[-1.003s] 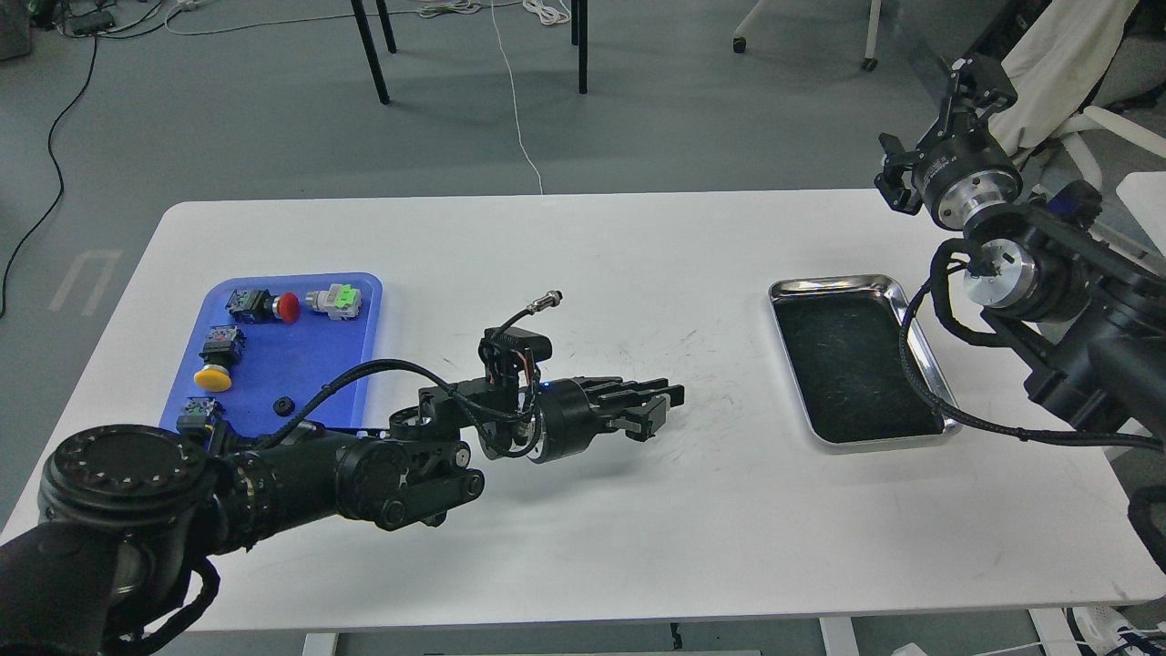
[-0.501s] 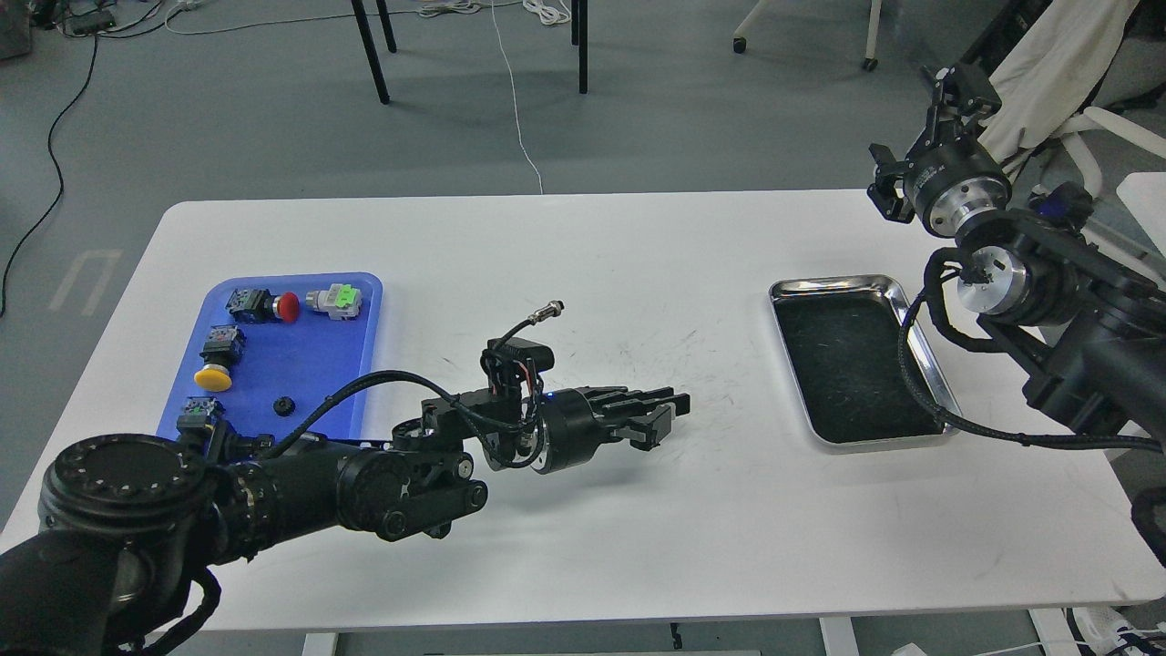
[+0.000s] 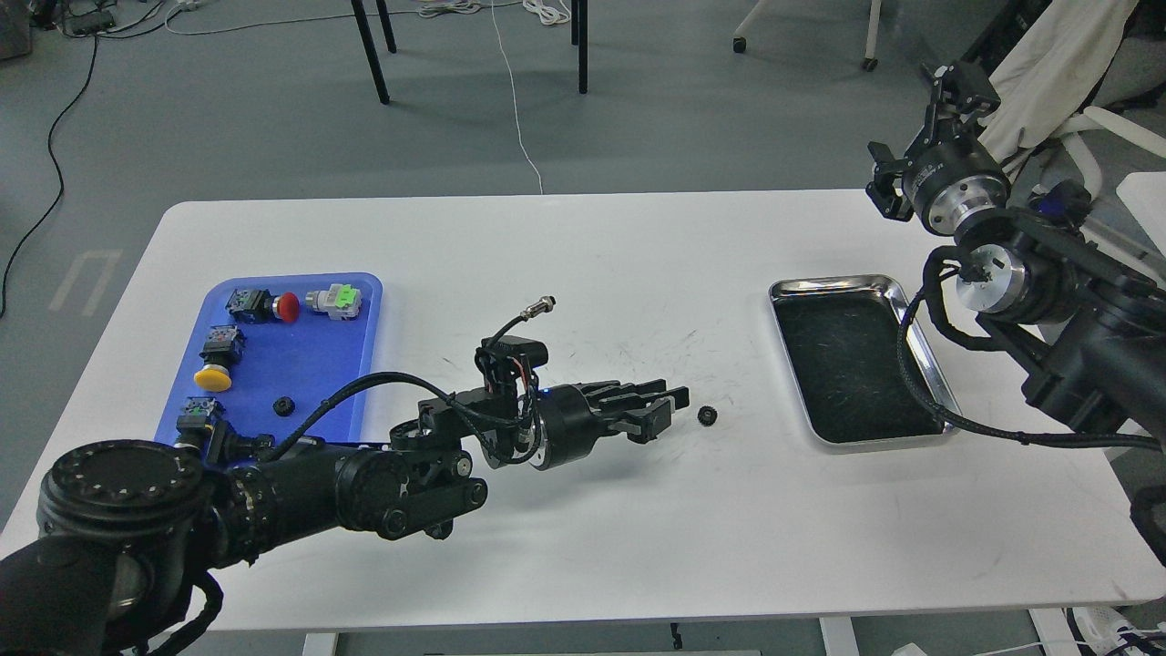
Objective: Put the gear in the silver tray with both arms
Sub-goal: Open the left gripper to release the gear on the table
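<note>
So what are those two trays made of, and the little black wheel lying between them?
The silver tray looks like polished steel: mirror-bright rim, dark scratched bottom. The blue tray looks like moulded plastic, smooth and evenly coloured. The gear is matte black, plastic or darkened metal; too small to tell.

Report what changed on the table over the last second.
A small black gear now lies on the white table just beyond the left gripper; it was not visible there before, so the gripper seems to have let it go. That gripper stayed in place and opened its jaws partway. The right gripper sank a little. The silver tray stayed put and holds nothing.
</note>
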Robot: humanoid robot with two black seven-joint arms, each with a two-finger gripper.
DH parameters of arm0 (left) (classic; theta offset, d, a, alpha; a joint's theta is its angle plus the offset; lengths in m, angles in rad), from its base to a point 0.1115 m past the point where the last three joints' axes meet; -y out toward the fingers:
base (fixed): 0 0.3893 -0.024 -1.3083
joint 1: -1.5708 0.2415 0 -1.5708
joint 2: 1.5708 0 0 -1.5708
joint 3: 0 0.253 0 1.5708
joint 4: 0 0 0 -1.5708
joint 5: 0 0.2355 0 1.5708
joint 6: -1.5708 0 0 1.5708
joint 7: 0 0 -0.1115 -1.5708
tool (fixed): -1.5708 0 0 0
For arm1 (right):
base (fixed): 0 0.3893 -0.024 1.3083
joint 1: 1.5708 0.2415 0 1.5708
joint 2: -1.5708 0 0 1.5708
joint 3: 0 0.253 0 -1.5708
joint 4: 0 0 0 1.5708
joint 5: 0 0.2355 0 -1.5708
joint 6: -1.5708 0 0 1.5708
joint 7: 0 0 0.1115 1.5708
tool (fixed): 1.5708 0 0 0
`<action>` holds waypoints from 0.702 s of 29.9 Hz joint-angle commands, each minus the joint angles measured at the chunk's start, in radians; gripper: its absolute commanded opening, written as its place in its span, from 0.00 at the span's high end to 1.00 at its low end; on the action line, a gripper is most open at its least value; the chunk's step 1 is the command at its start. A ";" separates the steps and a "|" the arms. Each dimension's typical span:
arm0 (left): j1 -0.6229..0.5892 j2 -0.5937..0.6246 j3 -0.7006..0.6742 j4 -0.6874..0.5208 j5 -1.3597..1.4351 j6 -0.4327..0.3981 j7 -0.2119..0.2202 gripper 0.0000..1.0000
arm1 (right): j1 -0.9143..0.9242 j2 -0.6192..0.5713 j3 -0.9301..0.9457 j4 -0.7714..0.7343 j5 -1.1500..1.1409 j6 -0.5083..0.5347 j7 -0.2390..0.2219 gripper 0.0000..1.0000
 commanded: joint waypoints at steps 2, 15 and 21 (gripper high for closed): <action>0.000 0.000 -0.009 0.000 -0.003 0.000 0.000 0.53 | -0.004 -0.001 -0.009 0.000 -0.003 0.000 0.000 0.02; -0.015 0.000 -0.257 0.049 -0.014 -0.006 0.000 0.38 | 0.091 -0.013 -0.238 0.012 0.003 -0.003 0.000 0.02; -0.023 0.000 -0.343 0.057 -0.107 -0.005 0.000 0.30 | 0.153 -0.030 -0.333 0.018 -0.006 -0.003 0.002 0.02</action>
